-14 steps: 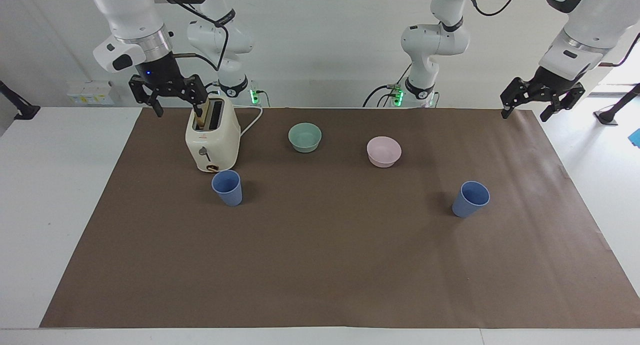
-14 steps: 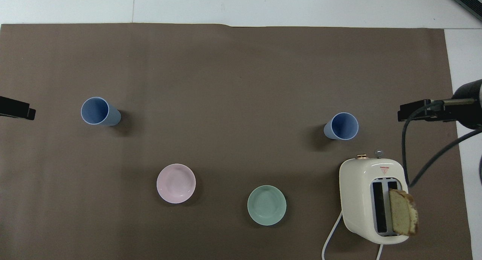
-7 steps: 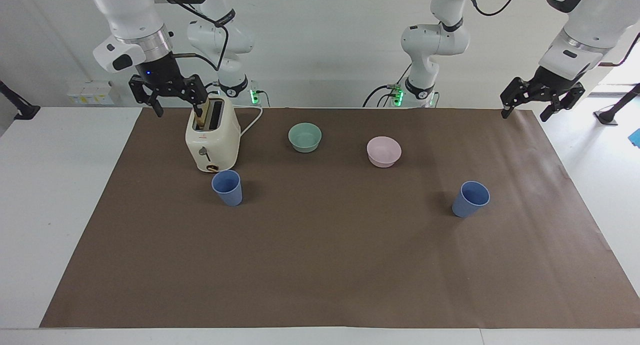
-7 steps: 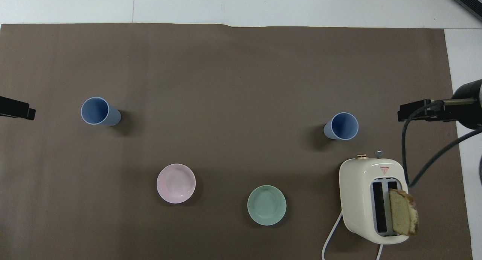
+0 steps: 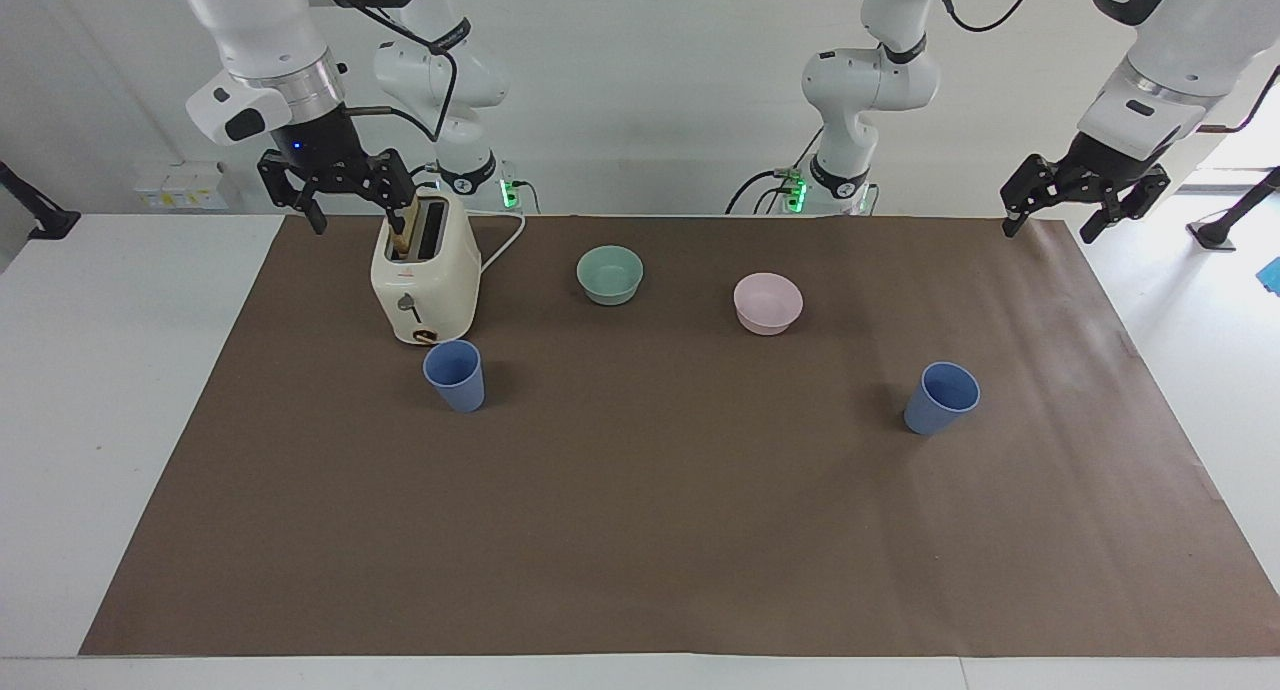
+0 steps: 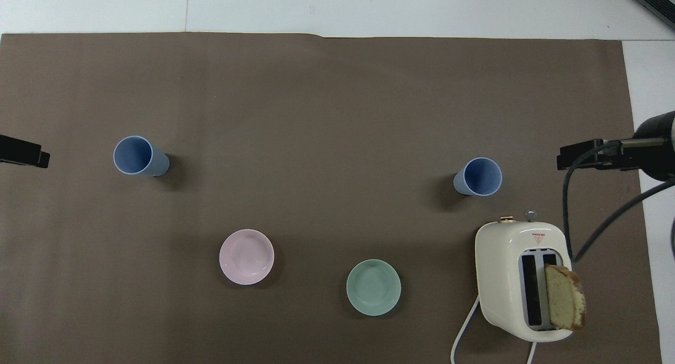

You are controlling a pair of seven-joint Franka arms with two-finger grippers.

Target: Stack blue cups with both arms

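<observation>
**Both cups untouched, arms parked high**

Facing view: right gripper (image 5: pixel 340 210) hangs open and empty over the toaster (image 5: pixel 424 280). Left gripper (image 5: pixel 1082 202) hangs open and empty over the mat corner at its own end. One blue cup (image 5: pixel 455 375) stands upright just in front of the toaster; other blue cup (image 5: pixel 940 398) stands well apart, toward the left arm's end.

Overhead view: cup by toaster (image 6: pixel 479 176), other cup (image 6: pixel 138 156), pink bowl (image 6: pixel 247 256) and green bowl (image 6: pixel 373 287) closer to the robots. Best approach: each arm takes its own cup by the wall, right arm avoiding the toaster.
</observation>
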